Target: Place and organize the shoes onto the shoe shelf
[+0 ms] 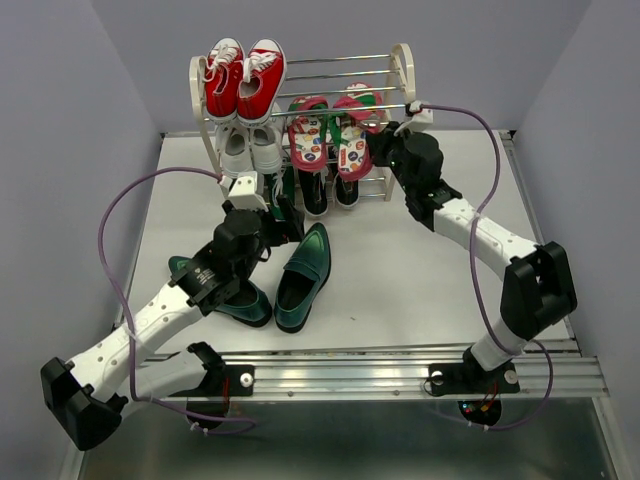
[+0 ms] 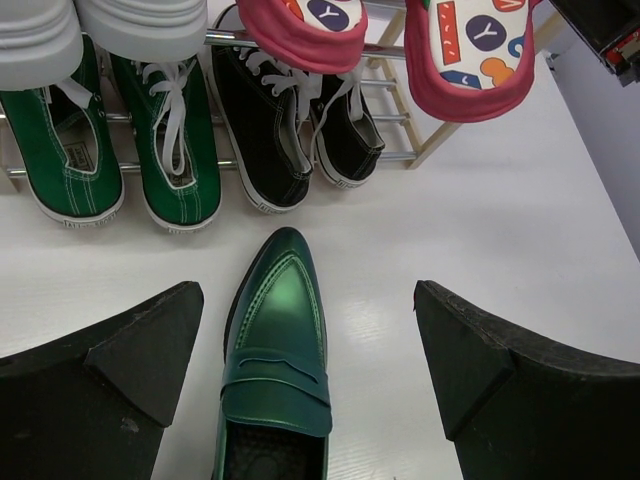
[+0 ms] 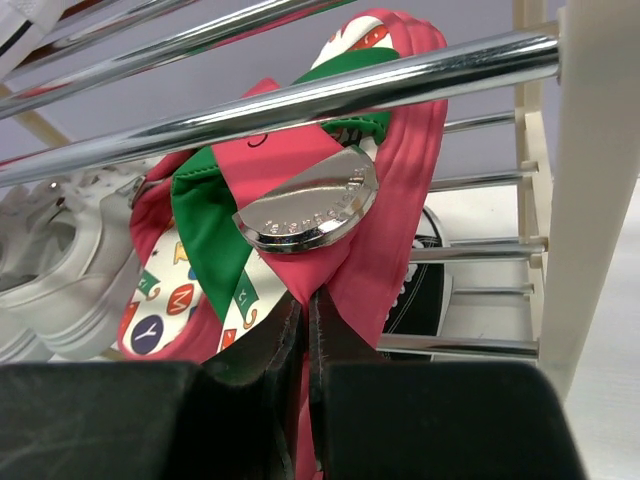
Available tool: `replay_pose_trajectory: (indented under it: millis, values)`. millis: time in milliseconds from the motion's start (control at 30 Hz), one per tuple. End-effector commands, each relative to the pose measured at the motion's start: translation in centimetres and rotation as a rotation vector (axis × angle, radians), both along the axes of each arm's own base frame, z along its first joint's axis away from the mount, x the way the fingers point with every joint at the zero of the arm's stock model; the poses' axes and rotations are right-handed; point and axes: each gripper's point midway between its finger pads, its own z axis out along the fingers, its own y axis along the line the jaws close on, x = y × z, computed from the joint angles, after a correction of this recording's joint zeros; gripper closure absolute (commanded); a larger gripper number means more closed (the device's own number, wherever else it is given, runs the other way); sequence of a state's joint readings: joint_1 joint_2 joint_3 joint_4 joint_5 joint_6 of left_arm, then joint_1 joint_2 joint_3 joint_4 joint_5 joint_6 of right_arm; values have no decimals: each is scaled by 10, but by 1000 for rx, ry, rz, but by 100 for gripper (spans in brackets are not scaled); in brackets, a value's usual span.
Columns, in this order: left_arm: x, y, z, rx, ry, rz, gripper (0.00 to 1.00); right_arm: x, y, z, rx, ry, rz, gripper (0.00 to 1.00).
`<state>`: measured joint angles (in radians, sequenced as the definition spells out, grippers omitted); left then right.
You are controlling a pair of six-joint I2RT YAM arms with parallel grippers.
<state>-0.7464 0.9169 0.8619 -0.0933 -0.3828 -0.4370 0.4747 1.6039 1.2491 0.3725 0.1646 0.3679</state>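
Observation:
The shoe shelf (image 1: 403,70) stands at the back. Two red flip-flops (image 1: 309,138) lie tilted on its middle tier, and black sneakers (image 1: 315,192) sit on the bottom tier. My right gripper (image 1: 378,138) is shut on the red strap (image 3: 345,270) of the right flip-flop (image 3: 400,190), just under a chrome rod (image 3: 350,90). Two green loafers lie on the table: one (image 1: 302,278) in front of the shelf, one (image 1: 225,295) partly under my left arm. My left gripper (image 2: 307,295) is open, jaws wide, above the loafer (image 2: 275,350), not touching it.
Red sneakers (image 1: 244,78) sit on the top tier and white sneakers (image 1: 250,150) below them. Green canvas sneakers (image 2: 110,130) sit bottom left beside the black sneakers (image 2: 262,120). Purple cables (image 1: 105,230) loop beside both arms. Walls close in left and right.

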Motion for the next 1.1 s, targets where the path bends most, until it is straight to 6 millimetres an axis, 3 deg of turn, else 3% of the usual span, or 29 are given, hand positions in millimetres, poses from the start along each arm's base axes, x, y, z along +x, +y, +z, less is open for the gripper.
replay_pose_trajectory:
  millis: [0, 500, 933, 1067]
  values:
    - [7, -6, 1, 5, -40, -4, 1, 2, -9, 106, 136, -294, -64, 99]
    - [11, -19, -3, -9, -47, -47, 1, 23, 6, 103, 140, -302, -44, 99]
    - [8, -16, -4, -1, -52, -51, 1, 42, 23, 69, 111, -200, -9, 99]
    - [7, -15, -4, 3, -50, -50, 1, 47, 24, 59, 100, -173, -16, 95]
